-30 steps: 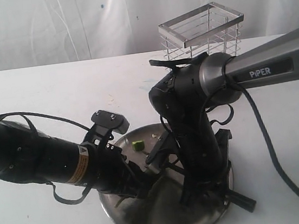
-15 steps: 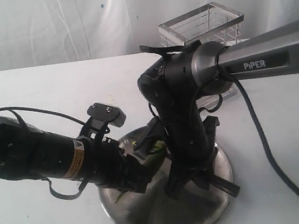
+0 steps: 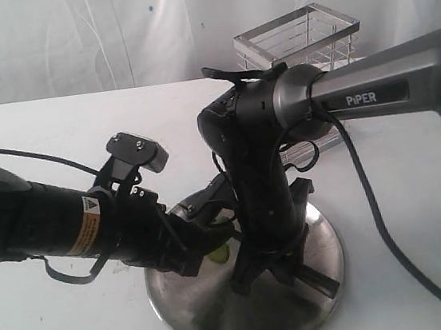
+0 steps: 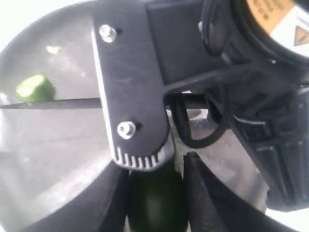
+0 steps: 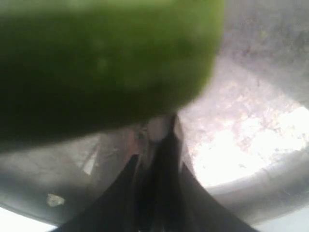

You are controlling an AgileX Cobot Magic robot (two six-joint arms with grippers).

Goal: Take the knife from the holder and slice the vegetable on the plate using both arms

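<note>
The steel plate (image 3: 304, 320) lies at the front of the table. My left gripper (image 3: 205, 246) (image 4: 157, 180) is low over it, shut on the dark green vegetable (image 4: 157, 205) (image 3: 219, 251). My right gripper (image 3: 259, 269) (image 5: 157, 145) points down beside it, shut on the knife (image 3: 323, 283), whose black handle sticks out to the right. The thin blade (image 4: 48, 103) runs across the plate (image 4: 58, 145) next to a small cut green piece (image 4: 34, 88). In the right wrist view the vegetable (image 5: 96, 63) fills the upper left of the frame, blurred, right at the jaws. The wire holder (image 3: 298, 39) stands behind, with nothing showing in it.
The grey PIPER link (image 3: 388, 84) crosses from the right in front of the holder. The left arm's thick black body (image 3: 35, 224) lies over the table's left side. White cloth hangs behind the white table (image 3: 80, 134).
The left gripper has risen over the plate. The right wrist and knife moved left and farther back. The cut piece seen by the plate's far rim is now hidden in the exterior view.
</note>
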